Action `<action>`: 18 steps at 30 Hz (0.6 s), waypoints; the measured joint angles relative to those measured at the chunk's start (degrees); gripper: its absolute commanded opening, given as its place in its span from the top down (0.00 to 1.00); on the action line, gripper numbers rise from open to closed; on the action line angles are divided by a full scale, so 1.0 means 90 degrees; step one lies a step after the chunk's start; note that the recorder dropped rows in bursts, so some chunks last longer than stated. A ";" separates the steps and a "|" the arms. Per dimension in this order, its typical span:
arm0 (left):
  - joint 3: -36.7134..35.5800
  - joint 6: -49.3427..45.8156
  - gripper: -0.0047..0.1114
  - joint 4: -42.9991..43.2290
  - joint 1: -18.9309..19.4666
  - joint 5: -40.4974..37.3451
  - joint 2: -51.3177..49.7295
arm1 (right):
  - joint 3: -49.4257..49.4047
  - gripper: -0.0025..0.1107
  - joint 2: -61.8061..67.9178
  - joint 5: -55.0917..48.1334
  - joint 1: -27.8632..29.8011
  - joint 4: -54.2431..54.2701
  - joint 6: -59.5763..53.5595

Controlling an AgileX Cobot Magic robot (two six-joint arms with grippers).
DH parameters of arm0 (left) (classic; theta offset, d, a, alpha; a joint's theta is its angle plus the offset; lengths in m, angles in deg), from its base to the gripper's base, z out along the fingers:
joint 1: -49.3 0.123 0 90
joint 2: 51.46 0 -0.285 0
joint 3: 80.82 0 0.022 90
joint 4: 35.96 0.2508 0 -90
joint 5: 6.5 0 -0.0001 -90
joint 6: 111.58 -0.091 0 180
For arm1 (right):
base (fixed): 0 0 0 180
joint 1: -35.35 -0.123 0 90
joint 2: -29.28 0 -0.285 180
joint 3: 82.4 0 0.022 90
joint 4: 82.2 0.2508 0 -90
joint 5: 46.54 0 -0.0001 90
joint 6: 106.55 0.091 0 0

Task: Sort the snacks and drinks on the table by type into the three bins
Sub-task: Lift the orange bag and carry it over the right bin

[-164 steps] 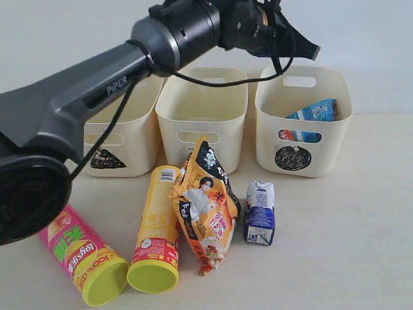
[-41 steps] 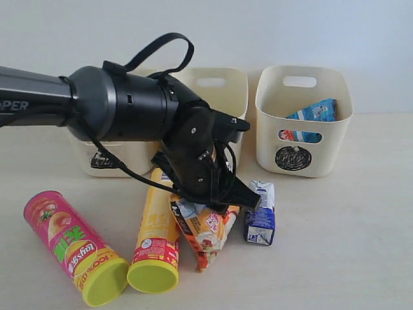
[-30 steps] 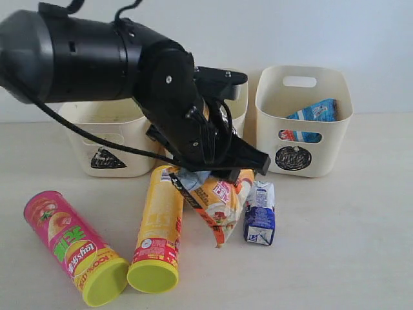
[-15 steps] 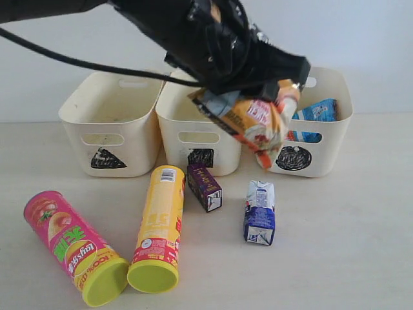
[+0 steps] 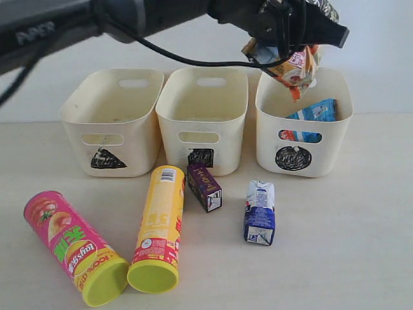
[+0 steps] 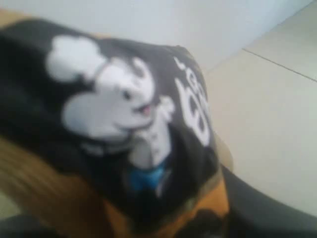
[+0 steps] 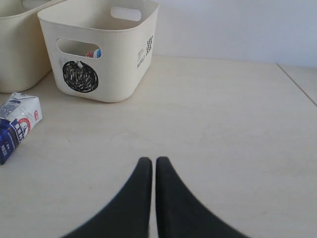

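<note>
My left gripper (image 5: 298, 35) is opening on the orange-black bag (image 5: 289, 63), which hangs in the air just above the circle-marked bin (image 5: 322, 158). The left wrist view is filled by that bag (image 6: 124, 124), blurred. A crinkly blue bag (image 5: 316, 113) lies inside the circle bin. On the table lie the pink tube (image 5: 71, 245), the yellow tube (image 5: 158, 223), the dark purple carton (image 5: 204, 187) and the blue and white carton (image 5: 260, 212). My right gripper (image 7: 150, 161) is shut and empty, low over bare table, right of the carton (image 7: 15, 124).
The square-marked bin (image 5: 200, 123) and the triangle-marked bin (image 5: 110, 126) stand in a row left of the circle bin (image 7: 114, 64). My left arm (image 5: 129, 16) reaches across the top above the bins. A pale wall runs behind them.
My left gripper has carried the orange-black bag up off the table and to the right, to above the circle bin. The purple carton it covered now shows. My right gripper has stayed shut.
</note>
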 measured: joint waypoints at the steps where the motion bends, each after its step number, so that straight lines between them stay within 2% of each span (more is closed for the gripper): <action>1: 0.0237 0.0065 0.93 0.0200 0.0000 0.0055 -0.0179 | 0.0000 0.98 0.0000 0.0000 0.0000 0.0000 0.0000; 7: 0.1476 0.0482 0.93 0.1300 0.0128 0.0342 -0.1262 | 0.0000 0.98 0.0000 0.0000 0.0000 0.0000 0.0000; 10: 0.1924 0.0592 0.93 0.1496 0.0246 0.0502 -0.1771 | 0.0000 0.98 0.0000 0.0000 0.0000 0.0000 0.0000; 18: 0.2408 0.0647 0.93 0.1566 0.0413 0.1330 -0.2567 | 0.0000 0.98 0.0000 0.0000 0.0000 0.0000 0.0000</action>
